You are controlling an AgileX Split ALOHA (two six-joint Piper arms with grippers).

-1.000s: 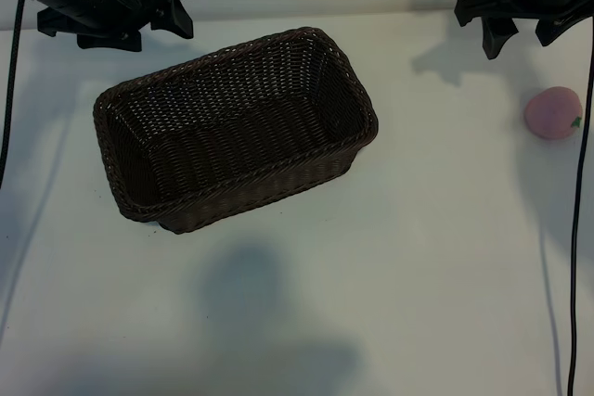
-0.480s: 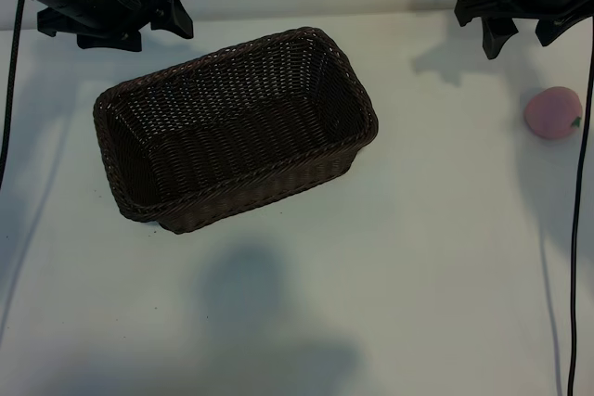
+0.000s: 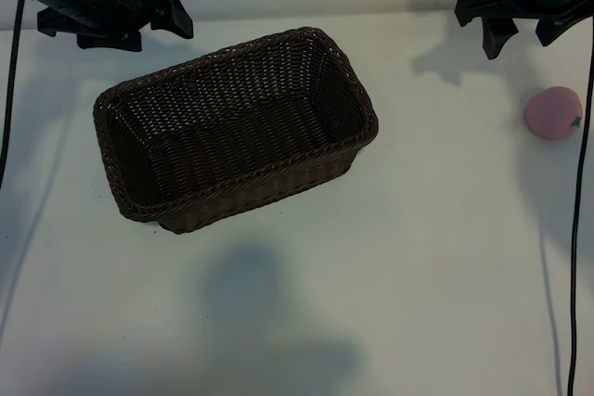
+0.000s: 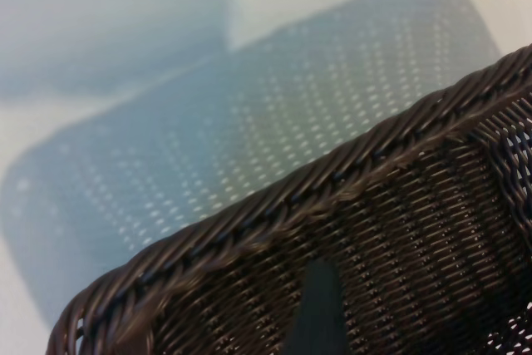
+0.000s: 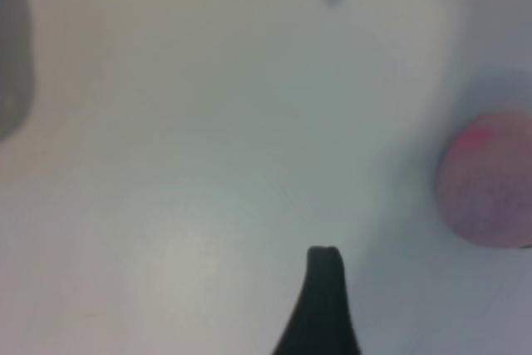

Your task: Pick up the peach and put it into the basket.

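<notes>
Right pincer (image 3: 520, 36) gapes; only the exterior view shows peach (image 3: 553, 113) beside basket (image 3: 232, 127).

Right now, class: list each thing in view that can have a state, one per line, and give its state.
peach: lying on the table, apart from the basket, not held.
basket: upright on the table, nothing inside.
left pincer: open, holding nothing, by the basket's far rim.
right pincer: open, holding nothing, above the table short of the peach.
</notes>
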